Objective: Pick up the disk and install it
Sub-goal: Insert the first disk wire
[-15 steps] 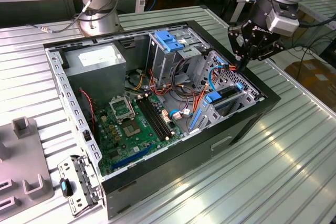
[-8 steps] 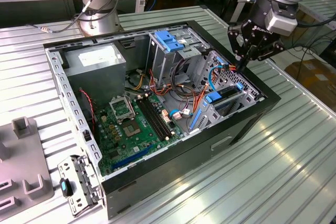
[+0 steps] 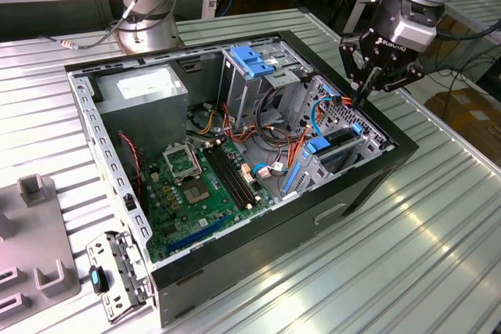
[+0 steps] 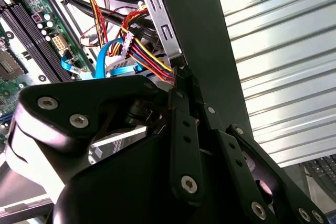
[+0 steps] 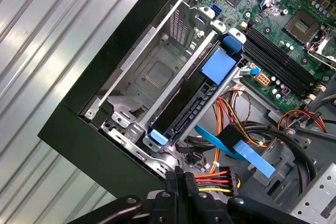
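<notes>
Ribbed metal table (image 3: 438,217) carries everything. On it lies the computer case (image 3: 258,252), black-walled, open side up.

Inside the case, seen from the exterior view: the green motherboard (image 3: 196,185) covers the floor. The grey box with a white sticker (image 3: 145,95) sits in the corner toward the exterior view's left. Beside that stands the silver cage with a blue handle (image 3: 254,68).

The metal drive bay (image 5: 152,72) occupies the corner of the case toward the exterior view's right, against the black wall.

The disk (image 5: 184,108) sits in that bay, its blue carrier frame showing at both ends, with a broad blue tab at the end nearer the motherboard. A bare metal slot lies between the disk and the black wall. In the exterior view the disk (image 3: 337,145) shows as a dark slab with blue trim, low in the bay.

My gripper (image 3: 365,91) hangs over that same corner of the case, just above the rim and near the bay. In both wrist views the fingers are nearly closed, with the wire bundle held between them (image 4: 181,77) (image 5: 181,179). I am not touching the disk.

The red, yellow and black wire bundle (image 5: 215,177) runs between my fingertips, which hold it. A flat blue cable (image 5: 236,148) crosses near the disk's end.
</notes>
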Motion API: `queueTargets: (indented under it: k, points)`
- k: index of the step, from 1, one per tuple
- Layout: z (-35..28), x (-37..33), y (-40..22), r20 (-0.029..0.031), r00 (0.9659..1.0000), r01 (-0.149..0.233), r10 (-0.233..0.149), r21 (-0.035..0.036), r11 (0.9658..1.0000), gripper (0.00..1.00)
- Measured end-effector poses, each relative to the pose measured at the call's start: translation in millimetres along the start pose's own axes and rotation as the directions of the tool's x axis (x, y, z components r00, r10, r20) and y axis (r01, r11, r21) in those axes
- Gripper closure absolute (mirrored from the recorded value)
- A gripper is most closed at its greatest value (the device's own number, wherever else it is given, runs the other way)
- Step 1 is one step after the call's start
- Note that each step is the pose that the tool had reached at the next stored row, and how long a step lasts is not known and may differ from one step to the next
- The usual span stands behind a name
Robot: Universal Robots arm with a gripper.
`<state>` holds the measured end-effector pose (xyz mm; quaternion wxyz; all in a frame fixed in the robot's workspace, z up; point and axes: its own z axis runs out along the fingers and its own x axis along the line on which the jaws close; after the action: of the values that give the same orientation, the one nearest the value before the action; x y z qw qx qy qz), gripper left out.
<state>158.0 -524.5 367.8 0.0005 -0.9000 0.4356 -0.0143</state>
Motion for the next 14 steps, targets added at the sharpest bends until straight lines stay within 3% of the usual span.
queueTargets:
  k: [11, 14]
  points:
    - [0.0, 0.0, 0.0, 0.0, 1.0, 0.0, 0.0, 0.0, 1.0, 0.83]
    - [0.0, 0.1, 0.1, -0.0003, 0.9999, -0.016, 0.016, -0.0004, 0.9999, 0.83]
